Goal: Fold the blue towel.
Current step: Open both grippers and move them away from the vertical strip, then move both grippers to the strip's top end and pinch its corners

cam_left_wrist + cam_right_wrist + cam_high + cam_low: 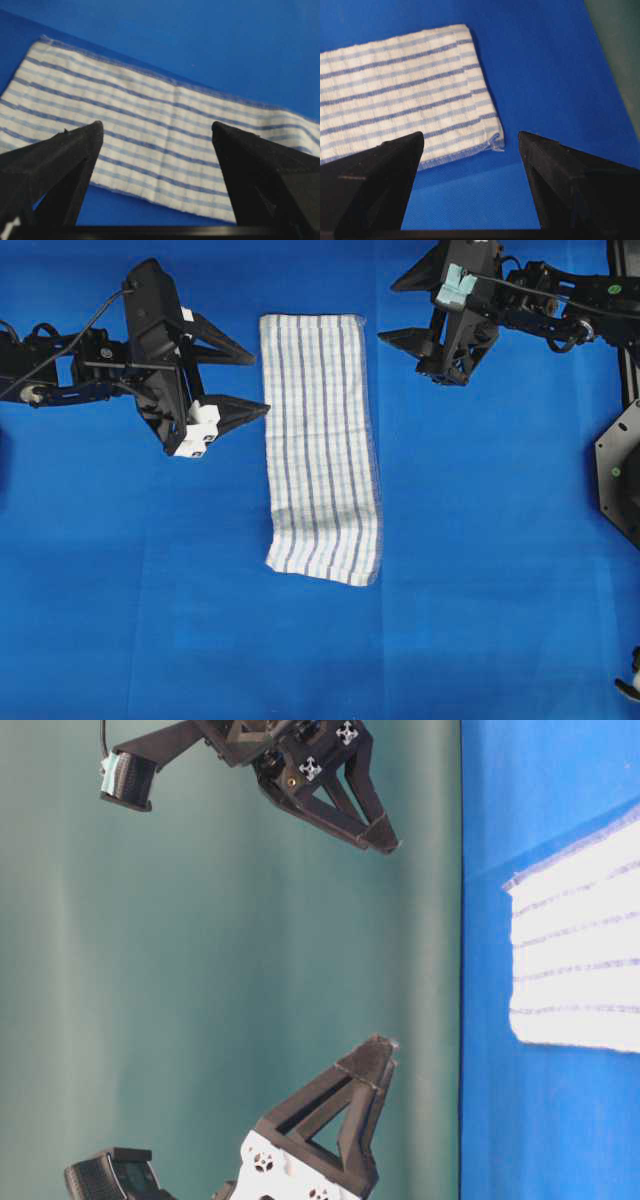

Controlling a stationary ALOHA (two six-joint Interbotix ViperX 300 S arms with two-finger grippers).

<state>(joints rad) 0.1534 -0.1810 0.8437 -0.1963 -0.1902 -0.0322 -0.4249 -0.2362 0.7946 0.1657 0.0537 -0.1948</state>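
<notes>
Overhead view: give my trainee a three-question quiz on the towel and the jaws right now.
1. True or false: the left gripper is clamped on the blue towel.
2. Which gripper's jaws stand nearer the towel's long edge: A left, B right?
3. Fill in: the towel lies ____ on the blue sheet.

Key: 1 false, both the left and the right gripper are open and hold nothing. 2 A. 3 flat.

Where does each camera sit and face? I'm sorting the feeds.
Overhead: looks straight down on the blue towel, left hand and right hand.
Table-level: sideways image; towel edge, both hands.
Left wrist: between its open fingers, at the towel's long edge.
Right wrist: likewise, at a towel corner.
All share the towel.
</notes>
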